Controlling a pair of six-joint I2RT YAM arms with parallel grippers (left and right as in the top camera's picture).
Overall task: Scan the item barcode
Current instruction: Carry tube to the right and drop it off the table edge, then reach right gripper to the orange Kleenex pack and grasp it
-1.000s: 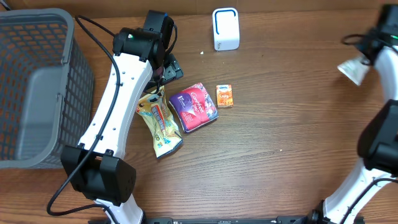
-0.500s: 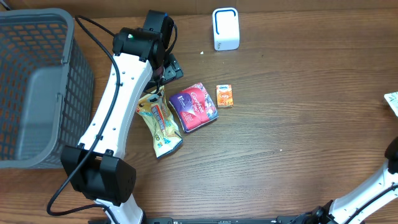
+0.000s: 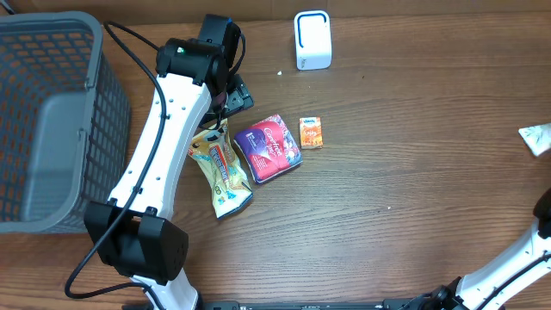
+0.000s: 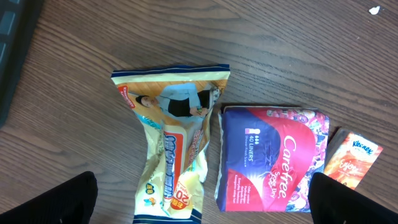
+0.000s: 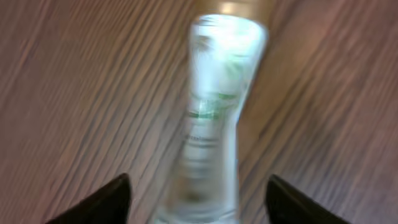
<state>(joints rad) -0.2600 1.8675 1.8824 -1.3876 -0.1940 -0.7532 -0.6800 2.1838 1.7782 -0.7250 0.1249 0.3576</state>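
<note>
Wooden table [image 3: 413, 215] seen from above, with grey mesh basket [image 3: 52, 120] at its left end.
Found left hand [image 4: 202, 199] wide open and empty, above yellow snack packet [image 4: 171, 143] and purple liner pack [image 4: 273, 158] lying side by side. Saw white scanner [image 3: 312, 40] upright at far edge, well apart from pale green-printed packet [image 3: 535, 138] at right edge. Noted right hand [image 5: 199, 199] with fingers spread either side of that blurred packet, not clamped on it. Spotted small orange tissue pack [image 4: 351, 158] just beside purple liner pack.
</note>
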